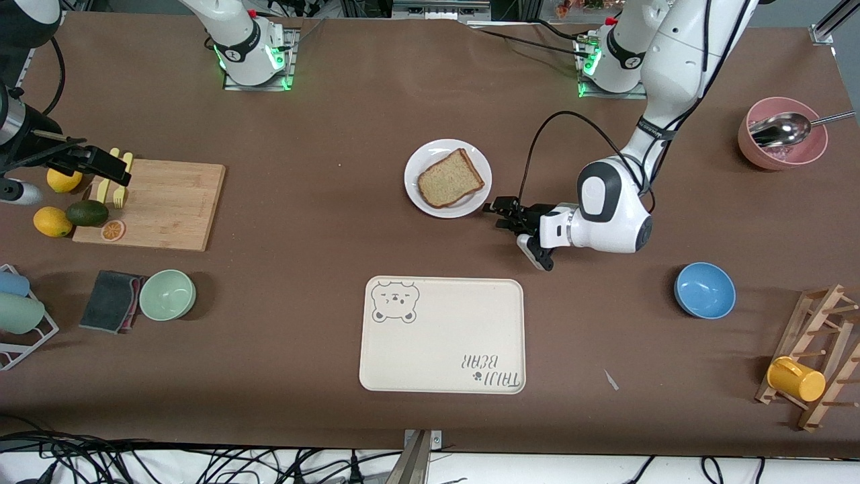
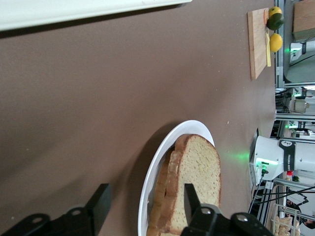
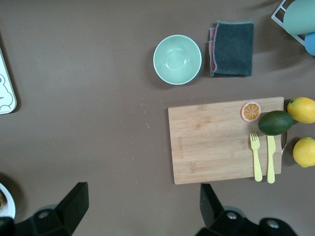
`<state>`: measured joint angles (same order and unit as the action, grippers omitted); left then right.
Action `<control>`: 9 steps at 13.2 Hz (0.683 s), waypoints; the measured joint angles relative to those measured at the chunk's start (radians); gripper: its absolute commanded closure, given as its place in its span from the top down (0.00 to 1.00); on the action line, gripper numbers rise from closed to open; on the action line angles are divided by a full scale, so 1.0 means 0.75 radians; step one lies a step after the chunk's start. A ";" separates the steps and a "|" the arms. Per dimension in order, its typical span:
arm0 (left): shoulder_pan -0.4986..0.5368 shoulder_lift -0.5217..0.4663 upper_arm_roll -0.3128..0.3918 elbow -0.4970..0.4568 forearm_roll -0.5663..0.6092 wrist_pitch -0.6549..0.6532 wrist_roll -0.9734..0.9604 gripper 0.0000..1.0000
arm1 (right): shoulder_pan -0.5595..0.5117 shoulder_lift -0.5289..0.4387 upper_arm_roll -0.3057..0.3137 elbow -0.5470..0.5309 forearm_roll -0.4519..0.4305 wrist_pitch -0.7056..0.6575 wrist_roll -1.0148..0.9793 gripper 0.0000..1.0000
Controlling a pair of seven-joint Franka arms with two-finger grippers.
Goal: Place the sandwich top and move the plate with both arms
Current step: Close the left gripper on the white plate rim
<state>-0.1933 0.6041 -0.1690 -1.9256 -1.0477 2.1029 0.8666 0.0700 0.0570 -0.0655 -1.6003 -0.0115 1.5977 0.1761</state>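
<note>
Nearest the front camera, one cream rectangular bear-printed tray (image 1: 443, 349) is lying bare, nearer to that camera than the small round white plate (image 1: 415, 173). I am counting one tray and one plate.

A little nearer than the plate, one pale green bowl (image 1: 167, 294) is sitting toward the right arm's end of the table beside one dark grey folded cloth (image 1: 111, 300). One blue bowl (image 1: 704, 290) is sitting toward the left arm's end. With the pink bowl (image 1: 756, 151), which is farther than the plate and carrying one metal spoon (image 1: 783, 129), that is making three bowls.

The first step is looking done: the plain light brown bread slice with the darker crust (image 1: 450, 178) is lying on the plate. My left wrist view is showing at least two slices stacked there; what is lying between them I cannot tell.

I am judging the second step as only beginning. I am bringing my left gripper (image 1: 500, 214) low to the plate's rim on the side facing the left arm's end. Its fingers (image 2: 101, 204) are standing apart, one at the plate's rim, the other over the bare table just beside the rim, gripping nothing yet.

My right gripper (image 1: 111, 171) is waiting well apart from the plate, over the edge of the one bamboo cutting board (image 1: 168, 202), its fingers spread wide and empty. It is needing to reach the plate's free side before any two-armed carry, so most of the moving is left.
</note>
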 measured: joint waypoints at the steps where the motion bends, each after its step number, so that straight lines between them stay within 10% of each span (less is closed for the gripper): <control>1: 0.000 0.011 -0.002 -0.015 -0.052 0.013 0.053 0.64 | 0.000 0.000 0.000 0.000 0.000 0.000 0.000 1.00; 9: -0.021 0.059 -0.027 -0.083 -0.175 0.061 0.242 0.45 | 0.000 0.003 0.003 0.004 0.000 0.004 0.000 1.00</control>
<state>-0.2089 0.6485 -0.1896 -1.9881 -1.1790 2.1484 1.0482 0.0698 0.0594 -0.0632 -1.5974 -0.0115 1.6003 0.1761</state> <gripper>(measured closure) 0.507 0.000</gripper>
